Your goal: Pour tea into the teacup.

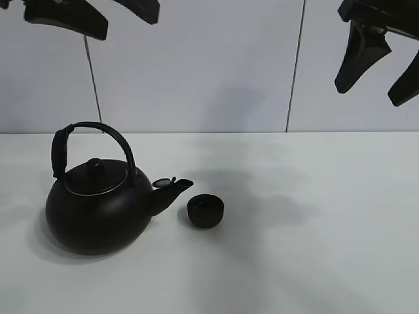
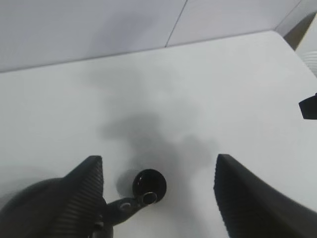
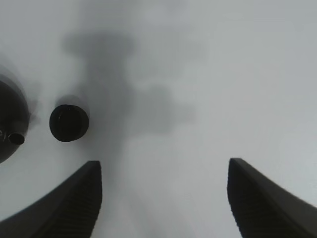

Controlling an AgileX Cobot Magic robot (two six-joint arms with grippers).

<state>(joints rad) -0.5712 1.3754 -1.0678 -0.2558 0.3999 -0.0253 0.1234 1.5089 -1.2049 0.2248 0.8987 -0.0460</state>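
Note:
A big round black kettle (image 1: pixel 98 209) with an arched handle stands on the white table at the left, its spout (image 1: pixel 173 190) pointing right. The small black teacup (image 1: pixel 205 211) stands upright just right of the spout, apart from it. It also shows in the left wrist view (image 2: pixel 149 183) and the right wrist view (image 3: pixel 69 122). My left gripper (image 1: pixel 98 16) hangs high above the kettle, open and empty (image 2: pixel 158 198). My right gripper (image 1: pixel 376 65) hangs high at the right, open and empty (image 3: pixel 163 198).
The white table (image 1: pixel 314 248) meets a white panelled back wall (image 1: pixel 196 65). The table's right edge (image 2: pixel 292 44) shows in the left wrist view. Soft arm shadows lie on the table near the cup.

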